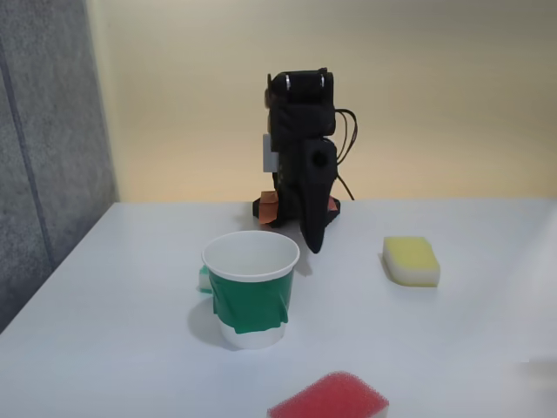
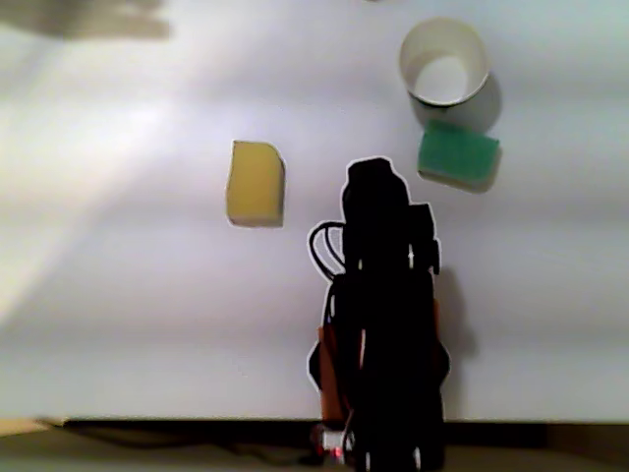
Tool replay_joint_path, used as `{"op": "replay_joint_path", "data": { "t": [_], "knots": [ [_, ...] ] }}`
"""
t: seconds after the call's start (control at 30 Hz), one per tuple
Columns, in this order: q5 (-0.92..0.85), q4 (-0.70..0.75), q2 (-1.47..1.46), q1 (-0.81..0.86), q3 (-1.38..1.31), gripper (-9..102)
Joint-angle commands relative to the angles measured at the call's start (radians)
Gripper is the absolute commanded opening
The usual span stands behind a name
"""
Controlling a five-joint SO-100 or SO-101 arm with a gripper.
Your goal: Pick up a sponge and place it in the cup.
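You are looking across a white table [image 1: 487,348] toward a pale yellow wall [image 1: 435,87] at twelve o'clock. At nine o'clock stands a grey panel [image 1: 43,131] with a dark vertical seam. From above, a bright patch of light [image 2: 108,128] lies at ten o'clock, and the table's edge [image 2: 197,421] runs along six o'clock.

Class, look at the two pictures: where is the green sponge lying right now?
In the other view the green sponge lies on the table just below the cup, right of the arm. In the fixed view it peeks out behind the cup's left side.
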Motion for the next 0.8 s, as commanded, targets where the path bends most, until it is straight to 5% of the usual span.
{"op": "replay_joint_path", "data": {
  "t": [0.0,0.27,0.77],
  "knots": [
    [-0.008,0.057,0.011,0.017,0.002,0],
    [-0.003,0.225,0.012,0.017,0.002,0],
    [0.002,0.227,0.012,0.02,0.002,0]
  ]
}}
